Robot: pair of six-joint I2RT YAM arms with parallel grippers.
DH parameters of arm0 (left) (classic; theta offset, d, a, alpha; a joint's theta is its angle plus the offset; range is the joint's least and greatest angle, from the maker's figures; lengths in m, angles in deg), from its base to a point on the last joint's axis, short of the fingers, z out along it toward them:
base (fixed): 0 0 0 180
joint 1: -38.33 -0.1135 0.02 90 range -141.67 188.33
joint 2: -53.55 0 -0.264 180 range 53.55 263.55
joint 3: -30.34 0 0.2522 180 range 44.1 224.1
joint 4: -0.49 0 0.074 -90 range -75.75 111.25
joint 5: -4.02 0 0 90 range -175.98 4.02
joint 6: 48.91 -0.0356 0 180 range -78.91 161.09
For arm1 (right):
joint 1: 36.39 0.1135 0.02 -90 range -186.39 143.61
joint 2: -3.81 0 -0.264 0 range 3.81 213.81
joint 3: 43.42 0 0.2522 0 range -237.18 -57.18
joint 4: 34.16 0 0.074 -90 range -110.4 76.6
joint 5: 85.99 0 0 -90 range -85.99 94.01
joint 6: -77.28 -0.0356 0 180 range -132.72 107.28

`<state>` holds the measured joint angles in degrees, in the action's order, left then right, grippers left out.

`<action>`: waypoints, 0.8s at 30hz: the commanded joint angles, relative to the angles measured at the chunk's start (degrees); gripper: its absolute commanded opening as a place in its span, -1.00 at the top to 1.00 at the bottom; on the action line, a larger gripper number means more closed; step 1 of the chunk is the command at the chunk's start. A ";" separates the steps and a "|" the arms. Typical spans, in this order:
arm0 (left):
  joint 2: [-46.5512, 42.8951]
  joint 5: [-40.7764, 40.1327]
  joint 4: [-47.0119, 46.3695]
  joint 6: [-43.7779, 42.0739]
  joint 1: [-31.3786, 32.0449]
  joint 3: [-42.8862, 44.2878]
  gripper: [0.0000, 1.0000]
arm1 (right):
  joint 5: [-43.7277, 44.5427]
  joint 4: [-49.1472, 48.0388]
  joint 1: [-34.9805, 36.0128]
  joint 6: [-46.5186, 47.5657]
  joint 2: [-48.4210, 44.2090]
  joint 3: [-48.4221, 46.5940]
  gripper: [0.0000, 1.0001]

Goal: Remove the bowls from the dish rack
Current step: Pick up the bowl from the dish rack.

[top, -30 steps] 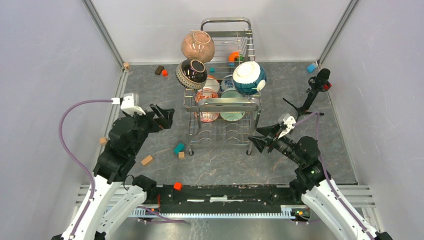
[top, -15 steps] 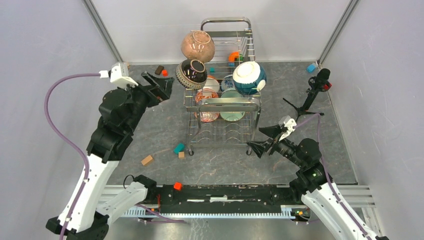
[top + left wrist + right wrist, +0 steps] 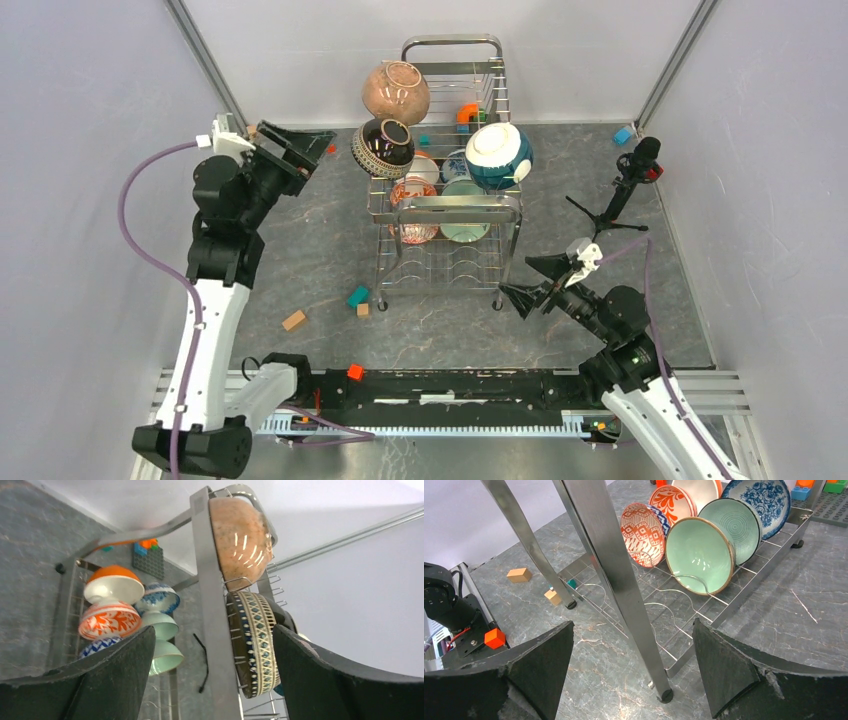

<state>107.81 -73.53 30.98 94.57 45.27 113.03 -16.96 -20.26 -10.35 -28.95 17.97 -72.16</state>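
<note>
The left gripper (image 3: 318, 148) has swung up and away from the table beside the rack's near-left leg. It now hangs at upper-tier height, off the far-left side of the dish rack (image 3: 450, 45), its jaws spread wide and holding nothing. Its wrist view looks between the fingers at the rack's upper side rail, with the pink-brown speckled bowl (image 3: 395, 92) and the dark patterned bowl (image 3: 383, 147) just behind it. By my reading, that lines the arm up for a first pick from the top tier, and the dark bowl is the nearer target.

No bowl has left the rack. Those two and the teal-and-white bowl (image 3: 498, 155) sit on the upper tier, while the red-patterned bowl (image 3: 413, 210), the pale green bowl (image 3: 465, 210) and others stand on edge in the lower one, so the unloading has not yet begun.

The right gripper (image 3: 515, 278) has widened its jaws and drawn back a little toward its base. It sits low by the rack's near-right leg, empty and facing the lower-tier bowls, apparently waiting its turn.
</note>
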 commanded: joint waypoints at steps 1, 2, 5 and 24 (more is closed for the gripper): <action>0.56 15.84 -16.18 14.31 -4.19 -6.56 -0.85 | -0.17 -1.08 0.17 -0.51 -1.28 1.06 -0.87; 1.03 17.26 -20.59 15.91 -4.21 -7.77 -0.86 | -0.17 -1.34 0.20 -0.62 -1.47 1.37 -0.87; 2.10 19.58 -28.91 19.89 -4.24 -11.37 -0.89 | 0.10 -1.90 0.24 -0.89 -2.16 2.26 -0.87; 2.25 22.19 -44.36 20.70 -4.28 -18.05 -0.99 | 3.72 -5.63 0.23 -2.39 -11.66 9.98 -0.90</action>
<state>108.81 -54.49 -6.26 110.81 41.30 96.26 -13.88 -21.99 -10.35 -30.63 7.43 -63.51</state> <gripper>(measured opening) 0.993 0.952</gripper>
